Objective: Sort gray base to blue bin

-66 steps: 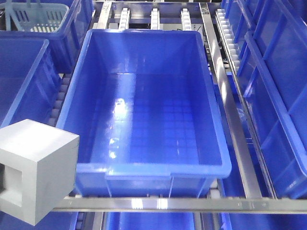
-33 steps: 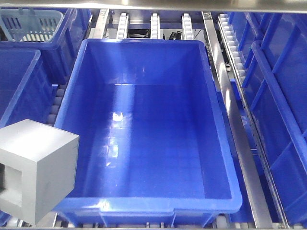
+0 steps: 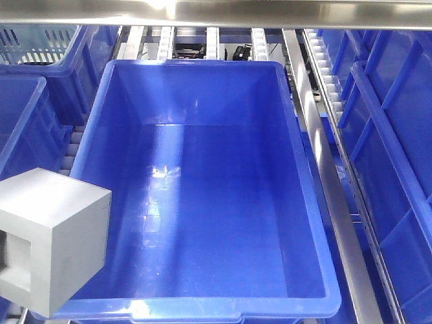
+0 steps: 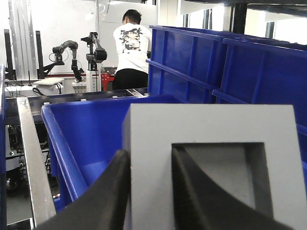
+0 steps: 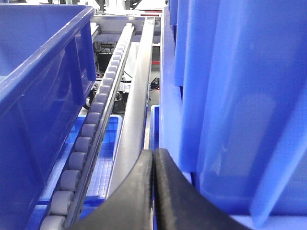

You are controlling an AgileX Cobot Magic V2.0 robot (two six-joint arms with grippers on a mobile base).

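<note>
Moved since earlier frames: blue bin looms larger in the front view; gray base unchanged at lower left, overlapping the bin's near-left corner, not yet over its floor. Left gripper: pinching one wall of the base, one finger inside the recess. Right gripper: fingers pressed together, empty, beside roller track. Risk: early release strikes the rim, base tumbles outside; single-wall pinch may slip.

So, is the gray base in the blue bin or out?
Out. The gray base hangs at the near-left corner of the blue bin, clamped by the left end effector; the bin floor is bare.
</note>
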